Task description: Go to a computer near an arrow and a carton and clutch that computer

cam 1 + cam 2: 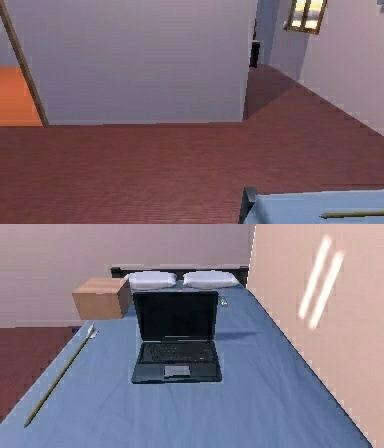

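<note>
The laptop is seen on the bed in the arm side view, lid raised, the screen standing nearly upright and the keyboard half lying flat on the blue cover. How the fingers of the gripper stand cannot be told, so places are given here as targets to be reached by the fingers.

The laptop is judged stiff, moderately heavy for two thin fingers, and smooth enough to slip. The screen and hinge are taken to be the fragile parts. Hold is best taken on a side edge of the keyboard half, low and away from the hinge. The top of the lid is reached more easily, but the lid might fold under load. The soft cover may give beneath the base, so a finger could probably be worked under an edge.

The arrow lies left of that target, well apart from the laptop, slanting along the bed's left edge. The carton is found beyond it at the head end, near two pillows. Whether it rests on the bed or beside it cannot be told. A wall runs along the bed's right edge, so room is tighter on that side.

In the forward view, open red floor is seen ahead, with a bed corner at the lower right to be kept off when turning.
</note>
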Controlling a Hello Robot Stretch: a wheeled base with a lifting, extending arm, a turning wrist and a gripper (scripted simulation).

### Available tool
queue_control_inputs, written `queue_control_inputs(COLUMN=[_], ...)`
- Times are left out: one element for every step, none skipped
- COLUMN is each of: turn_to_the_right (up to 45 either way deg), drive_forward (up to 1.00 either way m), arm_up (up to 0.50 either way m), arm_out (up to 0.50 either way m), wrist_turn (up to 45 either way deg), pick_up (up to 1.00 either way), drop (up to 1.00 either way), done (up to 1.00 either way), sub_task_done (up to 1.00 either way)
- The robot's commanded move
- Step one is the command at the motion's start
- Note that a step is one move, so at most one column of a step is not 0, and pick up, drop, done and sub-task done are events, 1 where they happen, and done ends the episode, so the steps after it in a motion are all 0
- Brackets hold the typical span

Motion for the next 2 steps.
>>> queue_control_inputs(turn_to_the_right=[0.0,0.0], drive_forward=[0.0,0.0], arm_up=[0.3,0.0], arm_out=[0.0,0.4], wrist_turn=[0.0,0.0], pick_up=[0.0,0.0], drop=[0.0,0.0], done=[0.0,0.0], sub_task_done=[0.0,0.0])
